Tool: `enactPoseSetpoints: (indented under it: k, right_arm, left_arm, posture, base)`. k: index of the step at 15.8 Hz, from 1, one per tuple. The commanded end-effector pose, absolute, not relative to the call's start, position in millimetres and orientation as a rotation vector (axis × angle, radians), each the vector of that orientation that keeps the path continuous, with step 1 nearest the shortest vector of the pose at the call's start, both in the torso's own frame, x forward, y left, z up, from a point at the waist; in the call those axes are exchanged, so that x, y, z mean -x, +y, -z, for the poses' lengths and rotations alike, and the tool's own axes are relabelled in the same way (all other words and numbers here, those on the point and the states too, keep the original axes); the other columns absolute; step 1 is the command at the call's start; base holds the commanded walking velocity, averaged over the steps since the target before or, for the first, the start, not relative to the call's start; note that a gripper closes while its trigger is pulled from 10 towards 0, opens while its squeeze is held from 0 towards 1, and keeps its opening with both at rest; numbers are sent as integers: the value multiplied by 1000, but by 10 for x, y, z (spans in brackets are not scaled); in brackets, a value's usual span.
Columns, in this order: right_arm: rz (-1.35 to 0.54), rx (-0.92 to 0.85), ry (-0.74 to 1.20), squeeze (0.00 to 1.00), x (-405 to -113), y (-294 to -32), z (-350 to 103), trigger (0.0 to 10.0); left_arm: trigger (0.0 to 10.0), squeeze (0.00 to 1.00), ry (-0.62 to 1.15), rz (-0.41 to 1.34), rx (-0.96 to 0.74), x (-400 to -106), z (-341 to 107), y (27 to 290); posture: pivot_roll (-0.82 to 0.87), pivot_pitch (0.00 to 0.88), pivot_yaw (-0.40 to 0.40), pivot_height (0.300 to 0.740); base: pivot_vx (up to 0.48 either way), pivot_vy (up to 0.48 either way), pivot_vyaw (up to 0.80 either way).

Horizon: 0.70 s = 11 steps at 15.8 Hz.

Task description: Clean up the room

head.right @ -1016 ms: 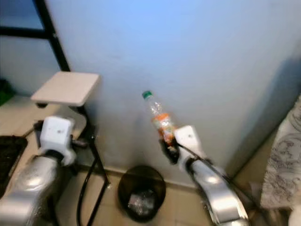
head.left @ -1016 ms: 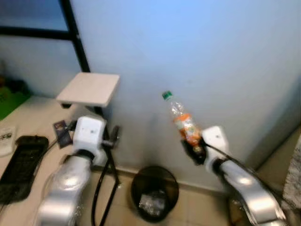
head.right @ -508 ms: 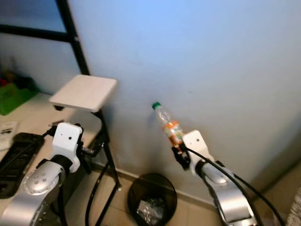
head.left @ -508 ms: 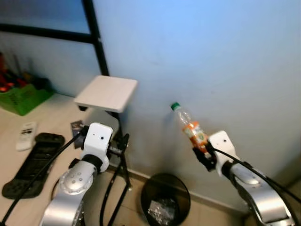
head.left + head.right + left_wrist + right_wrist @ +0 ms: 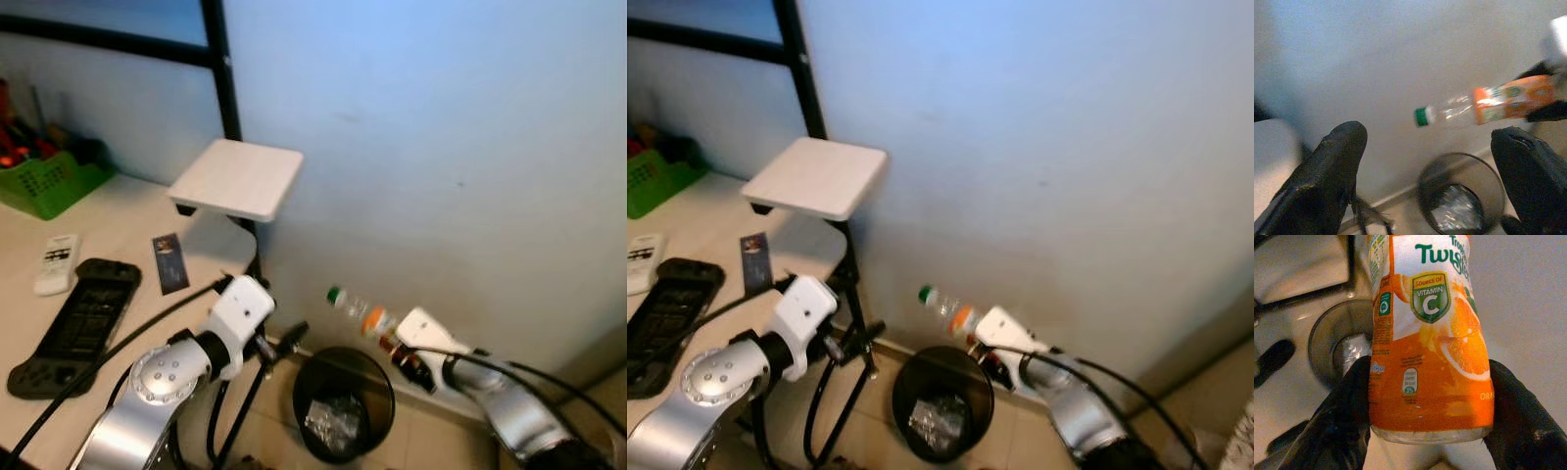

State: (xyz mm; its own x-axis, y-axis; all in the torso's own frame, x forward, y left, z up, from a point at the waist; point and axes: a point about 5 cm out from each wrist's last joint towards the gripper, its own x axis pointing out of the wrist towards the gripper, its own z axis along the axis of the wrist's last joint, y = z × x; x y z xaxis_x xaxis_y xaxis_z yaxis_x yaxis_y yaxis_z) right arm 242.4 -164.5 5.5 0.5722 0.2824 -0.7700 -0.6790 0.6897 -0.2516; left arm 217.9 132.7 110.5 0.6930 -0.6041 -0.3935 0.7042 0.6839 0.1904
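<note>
Right wrist view gives you the orange juice bottle point(image 5: 1430, 333) clamped by its base between the right gripper's point(image 5: 1430, 406) fingers point(image 5: 1347, 421), label up. It lies nearly level, green cap toward the black bin point(image 5: 344, 402), hanging well above the bin's rim by the wall, so you look set for a drop. Your left gripper point(image 5: 1430, 166) idles with fingers spread wide, beside the stand point(image 5: 238, 179) at the surface's point(image 5: 118, 215) corner
</note>
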Motion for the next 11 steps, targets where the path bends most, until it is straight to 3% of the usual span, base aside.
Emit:
enactPoseSetpoints:
  k: [1, 4, 11]
  right_arm:
    - [-588, 593, 769, 0, -2480, -1631, -32, 10000]
    - [-549, 576, 859, 0, -2545, -1485, 236, 10000]
    - [-507, 553, 906, 0, -2562, -1300, 383, 10000]
  left_arm:
    - [10000, 0, 308, 814, -352, -2187, -1123, 1280]
    - [10000, 0, 330, 939, -378, -2161, -1113, 1200]
    - [10000, 0, 357, 1013, -410, -2117, -1094, 1176]
  posture:
    - [-7, 99, 10, 740]
    - [-6, 117, 17, 740]
    - [6, 106, 12, 740]
  base:
    - [0, 0, 0]
    - [0, 0, 0]
    - [0, 0, 0]
